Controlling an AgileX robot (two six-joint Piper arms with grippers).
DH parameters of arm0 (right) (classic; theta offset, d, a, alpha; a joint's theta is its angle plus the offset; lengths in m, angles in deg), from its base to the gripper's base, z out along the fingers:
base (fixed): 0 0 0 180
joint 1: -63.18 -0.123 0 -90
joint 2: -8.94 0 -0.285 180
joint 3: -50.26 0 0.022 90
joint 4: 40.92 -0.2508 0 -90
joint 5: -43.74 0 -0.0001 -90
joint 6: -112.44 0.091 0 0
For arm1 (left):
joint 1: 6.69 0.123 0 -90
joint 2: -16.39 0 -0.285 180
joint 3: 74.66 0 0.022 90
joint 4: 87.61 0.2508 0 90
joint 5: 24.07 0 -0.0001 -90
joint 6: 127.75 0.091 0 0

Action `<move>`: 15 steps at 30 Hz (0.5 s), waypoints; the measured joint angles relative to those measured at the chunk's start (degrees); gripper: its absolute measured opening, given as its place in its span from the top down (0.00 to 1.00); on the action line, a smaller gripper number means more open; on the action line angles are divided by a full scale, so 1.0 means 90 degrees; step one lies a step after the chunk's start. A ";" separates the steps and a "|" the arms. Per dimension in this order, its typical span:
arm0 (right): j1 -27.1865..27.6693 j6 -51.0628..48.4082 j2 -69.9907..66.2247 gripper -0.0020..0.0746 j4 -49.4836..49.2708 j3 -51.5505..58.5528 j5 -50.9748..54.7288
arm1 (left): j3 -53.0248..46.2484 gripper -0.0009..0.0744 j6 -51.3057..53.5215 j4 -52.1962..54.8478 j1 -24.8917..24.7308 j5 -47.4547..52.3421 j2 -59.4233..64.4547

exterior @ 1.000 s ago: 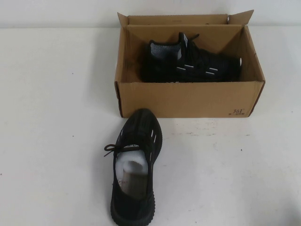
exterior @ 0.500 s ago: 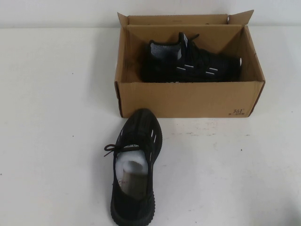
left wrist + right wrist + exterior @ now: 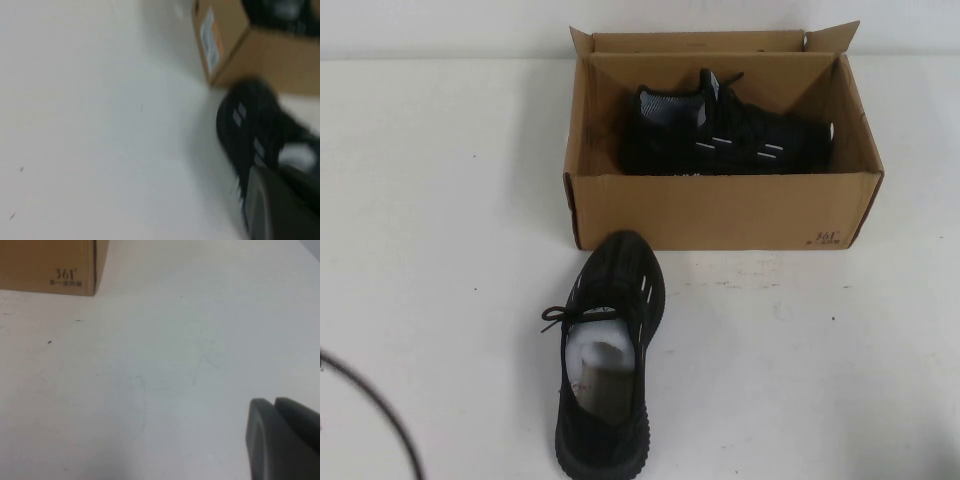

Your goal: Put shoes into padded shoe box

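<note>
We see the brown corrugated cardboard box [image 3: 720,205] standing open on the white table [image 3: 440,200], flaps up. One black knit sneaker with white dashes [image 3: 730,135] lies inside it on its side, toe toward the right wall. The other black sneaker [image 3: 605,345] rests upright on the table in front of the box — toe just beside the near wall, white stuffing in its mouth.

The left gripper [image 3: 280,205] hangs beside that sneaker, fingers pressed together, holding nothing. The right gripper [image 3: 282,440] rests on bare table — its fingers also appear pressed together. A thin dark cable [image 3: 380,410] curves in at the table's near left.
</note>
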 joint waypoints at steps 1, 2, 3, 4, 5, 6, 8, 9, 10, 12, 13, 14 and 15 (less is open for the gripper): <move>0.0000 0.0000 0.0000 0.98 0.0000 0.0000 0.0000 | 0.0282 0.99 0.0274 0.0000 0.0000 0.0367 0.0332; 0.0000 0.0000 0.0000 0.98 0.0000 0.0000 0.0000 | 0.0543 0.99 0.0564 -0.0020 0.0000 0.0719 0.0659; 0.0000 0.0000 0.0000 0.98 0.0000 0.0000 0.0000 | 0.0740 0.99 0.0799 -0.0050 0.0000 0.1042 0.0915; 0.0000 0.0000 0.0000 0.98 0.0000 0.0000 0.0000 | 0.0966 0.99 0.1095 -0.0123 0.0000 0.1334 0.1229; 0.0000 0.0000 0.0000 0.98 0.0000 0.0000 0.0000 | 0.1172 0.99 0.1399 -0.0217 0.0000 0.1585 0.1532; 0.0000 0.0000 0.0000 0.98 0.0000 0.0000 0.0000 | 0.1321 0.99 0.1698 -0.0296 0.0000 0.1746 0.1821; 0.0000 0.0000 0.0000 0.98 0.0000 0.0000 0.0000 | 0.1634 0.99 0.2366 -0.0538 0.0000 0.2029 0.2350; 0.0000 0.0000 0.0000 0.98 0.0000 0.0000 0.0000 | 0.1764 0.99 0.2619 -0.0663 0.0000 0.2076 0.2547; 0.0000 0.0000 0.0000 0.98 0.0000 0.0000 0.0000 | 0.1880 0.99 0.2886 -0.0786 0.0000 0.2109 0.2788; 0.0000 0.0000 0.0000 0.98 0.0000 0.0000 0.0000 | 0.2082 0.99 0.3247 -0.0955 0.0000 0.2127 0.3199; 0.0000 0.0000 0.0000 0.98 0.0000 0.0000 0.0000 | 0.2200 0.99 0.3427 -0.1029 0.0000 0.2127 0.3420; 0.0000 0.0000 0.0000 0.98 0.0000 0.0000 0.0000 | 0.2320 0.99 0.3584 -0.1083 0.0000 0.2137 0.3638; 0.0000 0.0000 0.0000 0.98 0.0000 0.0000 0.0000 | 0.2418 0.99 0.3711 -0.1115 -0.0030 0.2137 0.3852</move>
